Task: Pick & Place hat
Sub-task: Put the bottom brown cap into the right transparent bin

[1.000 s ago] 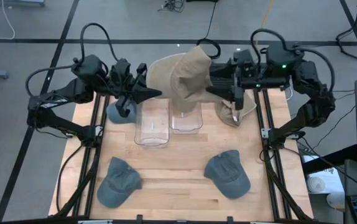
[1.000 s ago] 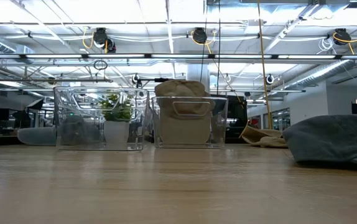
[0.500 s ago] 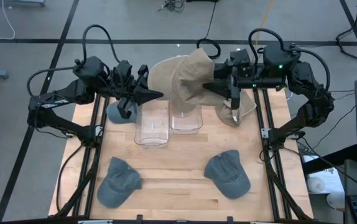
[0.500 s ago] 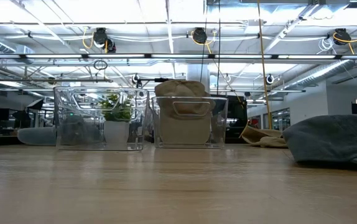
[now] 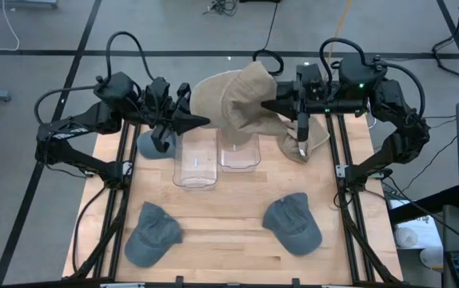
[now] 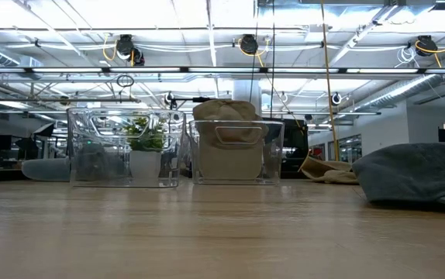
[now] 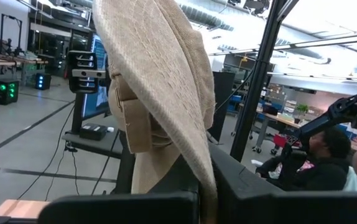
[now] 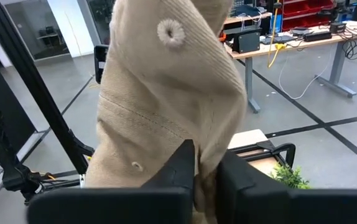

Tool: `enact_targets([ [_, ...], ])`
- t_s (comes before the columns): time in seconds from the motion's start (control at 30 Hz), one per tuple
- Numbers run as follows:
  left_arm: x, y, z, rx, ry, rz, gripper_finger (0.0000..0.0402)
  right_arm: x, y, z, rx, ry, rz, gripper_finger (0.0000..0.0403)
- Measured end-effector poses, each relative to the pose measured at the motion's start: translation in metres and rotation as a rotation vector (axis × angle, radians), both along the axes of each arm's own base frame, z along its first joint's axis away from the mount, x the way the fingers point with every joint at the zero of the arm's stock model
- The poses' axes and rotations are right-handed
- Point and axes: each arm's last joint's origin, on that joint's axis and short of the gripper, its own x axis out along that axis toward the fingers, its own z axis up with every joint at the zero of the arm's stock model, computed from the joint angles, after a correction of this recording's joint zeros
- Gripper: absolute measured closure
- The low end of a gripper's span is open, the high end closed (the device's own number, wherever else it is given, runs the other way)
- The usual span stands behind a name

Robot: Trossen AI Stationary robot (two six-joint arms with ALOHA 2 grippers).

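A tan hat (image 5: 233,100) hangs in the air between my two grippers, over the far end of the right one of two clear bins (image 5: 239,154). In the low view another tan hat (image 6: 225,112) shows above that bin's rim and through its wall. My left gripper (image 5: 203,122) is shut on the hat from the table's left. My right gripper (image 5: 266,106) is shut on it from the right. The other clear bin (image 5: 195,160) stands just left of the first. My left gripper pinches the edge of the hat's stiff brim (image 7: 204,182) between its two fingers. It comes about level from the table's left. The hat rises above the fingers, clear of the table. My right gripper pinches a fold of the crown's cloth (image 8: 207,163), below an eyelet, between its two fingers. It comes level from the table's right. The crown bulges up above the fingers.
Two grey hats (image 5: 151,234) (image 5: 292,222) lie on the near part of the table. A third grey hat (image 5: 148,144) lies under my left arm. Another tan hat (image 5: 308,146) lies under my right arm. Black rails run along both sides of the table.
My right gripper has shut on the hat's crown: its fingers stood wide apart a second ago and are together now. The hat and both arms have stayed in place.
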Motion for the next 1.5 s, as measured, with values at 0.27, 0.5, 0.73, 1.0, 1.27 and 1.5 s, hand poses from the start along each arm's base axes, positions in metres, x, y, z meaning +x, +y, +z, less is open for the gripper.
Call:
enact_targets([
  [0.27,0.000,0.005,-0.003,-0.059,0.043,0.073,0.0337,0.000,-0.001,0.000,-0.019,0.006,-0.001,0.0394],
  [0.5,0.000,0.013,-0.006,-0.124,0.077,0.094,0.0307,-0.002,-0.001,0.000,-0.058,0.004,0.006,0.0394],
  [0.73,-0.002,0.023,-0.013,-0.186,0.167,0.036,0.0281,-0.009,0.000,-0.002,-0.066,0.048,0.008,0.0394],
  [1.0,-0.007,0.031,-0.017,-0.267,0.256,-0.165,0.0273,-0.017,-0.003,-0.013,-0.119,0.191,-0.085,0.0395],
  [1.27,-0.012,0.039,-0.017,-0.352,0.300,-0.251,0.0273,0.002,-0.008,-0.031,-0.198,0.338,-0.141,0.0395],
  [1.5,-0.028,0.045,-0.010,-0.375,0.282,-0.254,0.0273,0.025,-0.011,-0.056,-0.265,0.526,-0.150,0.0395],
])
